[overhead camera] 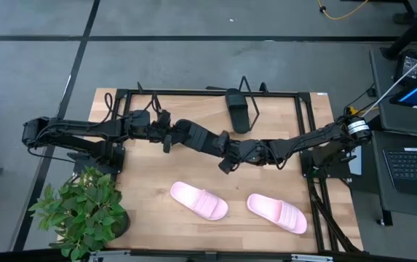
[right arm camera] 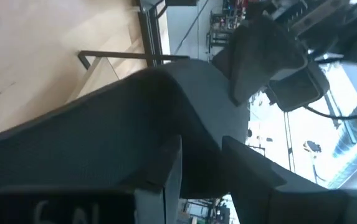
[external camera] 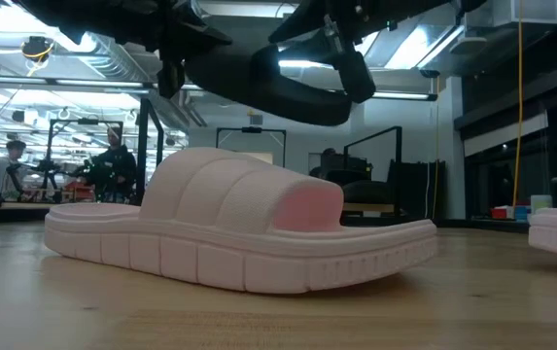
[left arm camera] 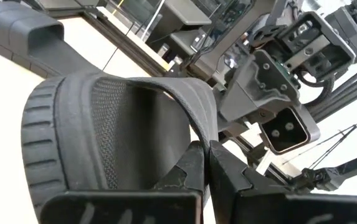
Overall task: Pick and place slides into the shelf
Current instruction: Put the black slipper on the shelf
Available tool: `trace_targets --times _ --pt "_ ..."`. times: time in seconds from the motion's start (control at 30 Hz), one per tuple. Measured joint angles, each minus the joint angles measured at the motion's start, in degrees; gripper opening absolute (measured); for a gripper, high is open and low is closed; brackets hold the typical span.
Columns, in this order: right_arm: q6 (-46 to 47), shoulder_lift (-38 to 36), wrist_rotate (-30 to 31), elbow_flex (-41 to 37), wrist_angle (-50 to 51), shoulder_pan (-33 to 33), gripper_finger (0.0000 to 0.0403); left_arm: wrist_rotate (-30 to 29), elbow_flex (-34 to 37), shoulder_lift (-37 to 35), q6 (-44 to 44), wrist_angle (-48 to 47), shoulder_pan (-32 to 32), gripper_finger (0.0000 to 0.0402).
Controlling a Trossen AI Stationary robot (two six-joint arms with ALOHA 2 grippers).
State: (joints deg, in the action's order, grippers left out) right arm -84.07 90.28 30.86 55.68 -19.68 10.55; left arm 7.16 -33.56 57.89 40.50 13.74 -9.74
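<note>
Nearest, 2 pink slides lie on the table, behind them the left gripper pinches 1 black slide aloft, a grip only wrist views show, and another black slide sits on the shelf.

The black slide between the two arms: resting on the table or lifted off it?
Lifted. The black slide hangs above the pink slide in the low view, with only the left gripper shut on it.
</note>
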Motion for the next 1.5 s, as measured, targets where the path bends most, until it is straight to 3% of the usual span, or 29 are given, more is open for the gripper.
trace_targets --times 0.33,0.8,1.5 --pt "-0.3 0.0 0.1 0.0 0.0 0.1 0.0116 -0.6 -1.2 1.1 0.1 0.4 -0.8 0.0000" --pt "-0.6 0.0 4.7 0.0 0.1 0.1 0.0116 3.5 -12.1 10.8 -5.6 -5.9 -0.9 0.0000" --pt "1.0 0.0 8.3 0.0 0.4 0.1 0.0115 4.5 -12.4 10.7 -8.2 -5.4 -4.9 0.0000"
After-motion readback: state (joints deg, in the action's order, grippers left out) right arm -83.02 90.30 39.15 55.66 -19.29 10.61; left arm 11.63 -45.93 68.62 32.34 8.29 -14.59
